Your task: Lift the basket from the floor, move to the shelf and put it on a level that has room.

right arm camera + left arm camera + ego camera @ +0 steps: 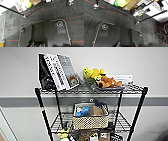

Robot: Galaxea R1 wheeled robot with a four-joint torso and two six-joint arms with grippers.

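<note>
The beige woven basket [90,115] stands on the middle wire-grid level [121,122] of the shelf [42,112], with blue cloth and a brown box showing above its rim. No arm touches it. The tier above carries books and plush toys. In both wrist views the dark grey carpet floor [121,18] [52,13] lies below, with a wheeled foot of the shelf [137,22] [25,16] standing on it. A small part of my left gripper [119,44] and of my right gripper [37,44] shows over the carpet.
Books [58,70] lean on the top tier beside yellow and orange plush toys [101,78]. The lowest tier is crammed with boxes [87,135]. A pale wall [22,114] with a grey band stands right behind the rack. Red lines cross the carpet [36,11].
</note>
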